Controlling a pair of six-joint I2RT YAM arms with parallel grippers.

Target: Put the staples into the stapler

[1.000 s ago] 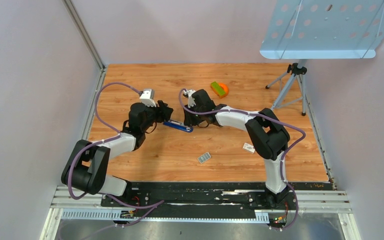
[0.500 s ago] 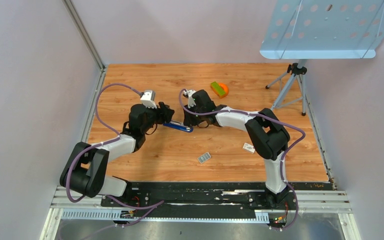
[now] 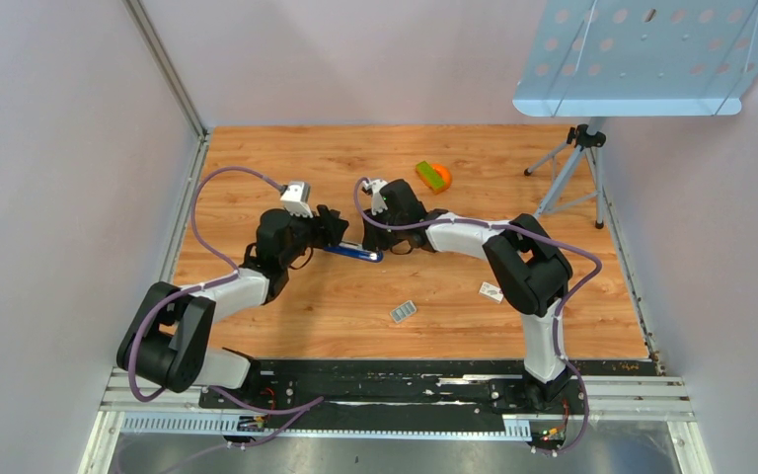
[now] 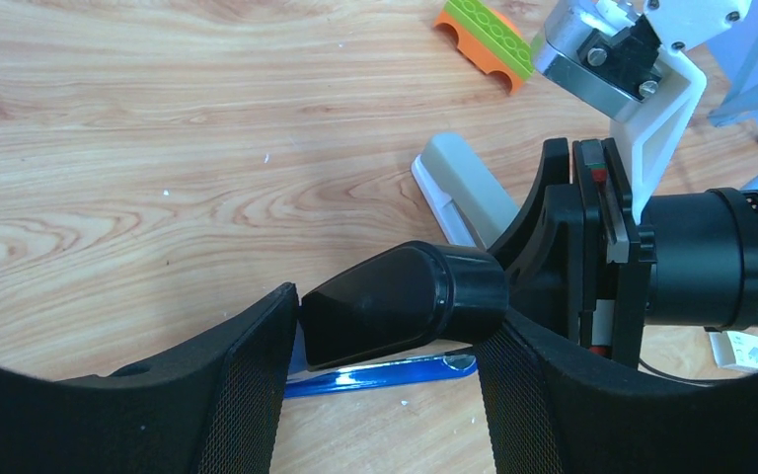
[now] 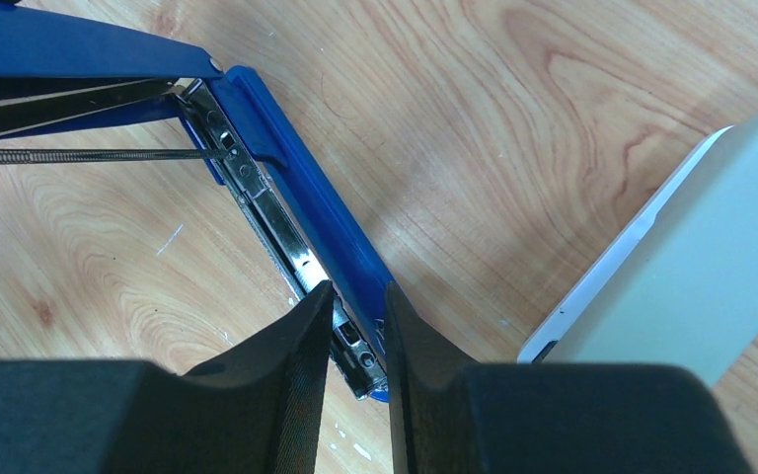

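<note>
Staples [image 3: 404,312] were seen lying loose on the table [image 3: 257,168], well apart from the stapler [image 3: 353,253] and nearer the arm bases, not yet loaded. The stapler was laid open between the two arms, its metal channel [image 5: 257,197] exposed. The end of its blue base far from the hinge was pinched between the narrow-set fingers of the right end effector [image 5: 357,296]. The left end effector [image 4: 390,316] was held wide at the stapler's other end, with the black end of the stapler's raised upper arm between its fingers. The step was judged to be steadying the opened stapler. For a clean result, the base was best pinned flat by the right while the staples were fetched by the left, gripped across their long sides, and lowered legs-down in line with the channel.
</note>
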